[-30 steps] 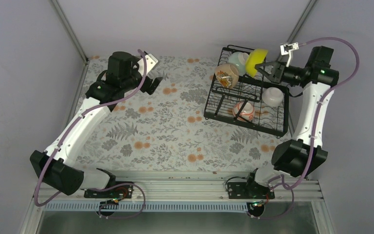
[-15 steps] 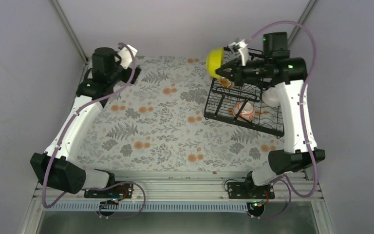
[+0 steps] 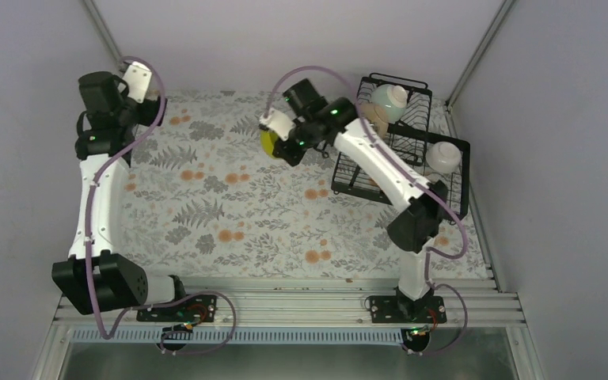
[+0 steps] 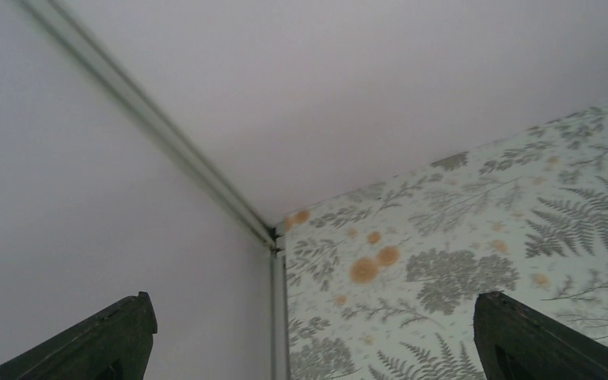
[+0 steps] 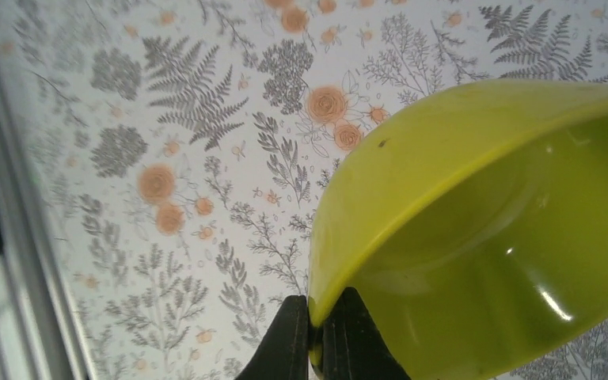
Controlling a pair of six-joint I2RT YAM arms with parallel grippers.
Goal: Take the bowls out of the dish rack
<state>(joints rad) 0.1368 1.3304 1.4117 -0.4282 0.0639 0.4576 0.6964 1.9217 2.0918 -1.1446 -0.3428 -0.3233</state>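
My right gripper (image 3: 275, 145) is shut on the rim of the lime-yellow bowl (image 3: 267, 141) and holds it above the floral table, left of the black wire dish rack (image 3: 435, 190). In the right wrist view the fingers (image 5: 314, 313) pinch the bowl's edge (image 5: 483, 237). The mint-green bowl (image 3: 386, 99) sits on the rack's upper tier. A tan bowl (image 3: 374, 119) shows partly behind my right arm. The white bowl (image 3: 443, 156) sits at the rack's right. The patterned bowl is hidden behind the arm. My left gripper (image 3: 144, 99) is open and empty at the far left corner (image 4: 309, 332).
The floral tablecloth (image 3: 237, 214) covers the table. Grey walls enclose it on three sides, with a corner post (image 4: 277, 317) close in front of my left gripper. The rack stands against the far right corner.
My right arm has swung left out of the rack, carrying the lime-yellow bowl over the table. My left arm has pulled back toward the far left corner.
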